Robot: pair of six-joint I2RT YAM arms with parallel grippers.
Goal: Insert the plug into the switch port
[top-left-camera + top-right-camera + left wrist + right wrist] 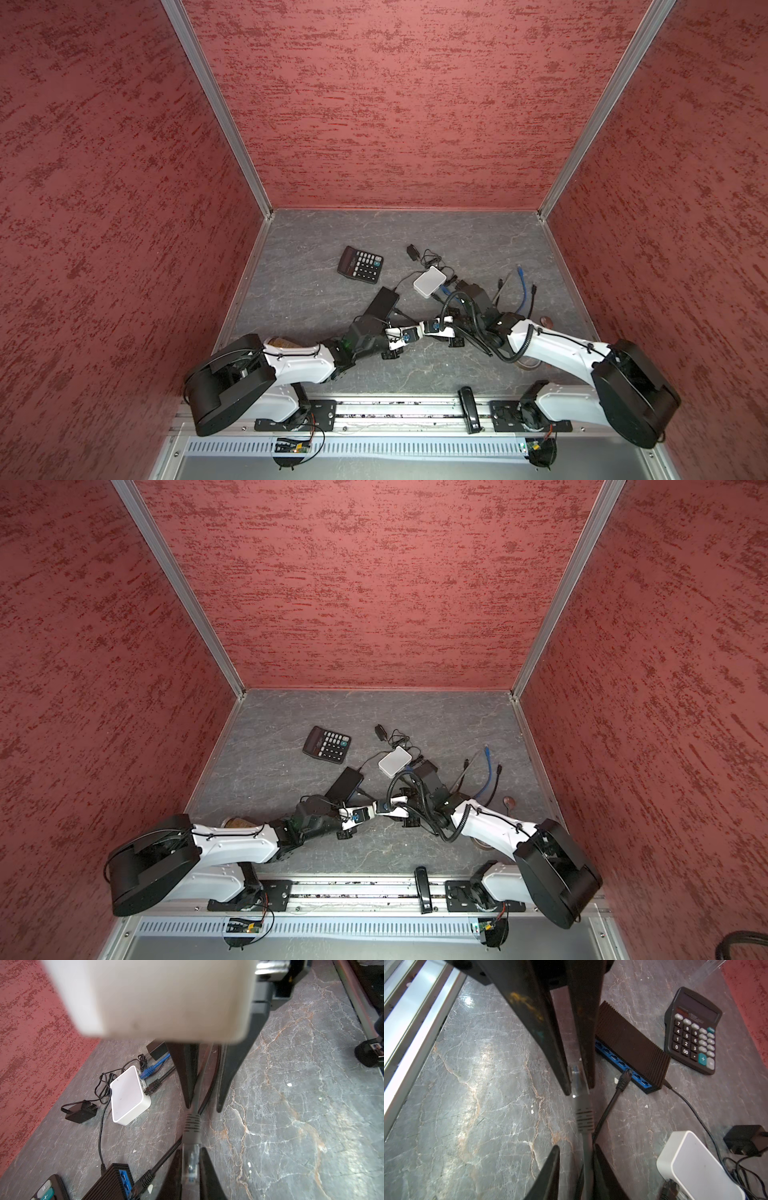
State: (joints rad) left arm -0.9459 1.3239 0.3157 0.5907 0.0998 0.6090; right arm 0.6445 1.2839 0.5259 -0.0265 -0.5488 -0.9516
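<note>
The plug (190,1163) is a clear connector on a grey cable (584,1120), held just above the table. My left gripper (190,1153) is shut on the plug, whose grey boot points at the right arm. My right gripper (576,1146) faces it, open. The grey cable runs between its jaws and lies against one finger (602,1169). In both top views the two grippers (413,332) (376,806) meet tip to tip near the table's middle. The switch (629,1043) (382,305) is a black ribbed box with blue ports, and a black cable (623,1080) is plugged into one.
A calculator (360,264) lies behind the switch. A white box (429,281) with blue and black cables plugged in sits right of it, with a black power adapter (80,1112) nearby. Loose cable ends (521,286) lie at the right. Red walls enclose the table; a metal rail (395,409) runs along the front.
</note>
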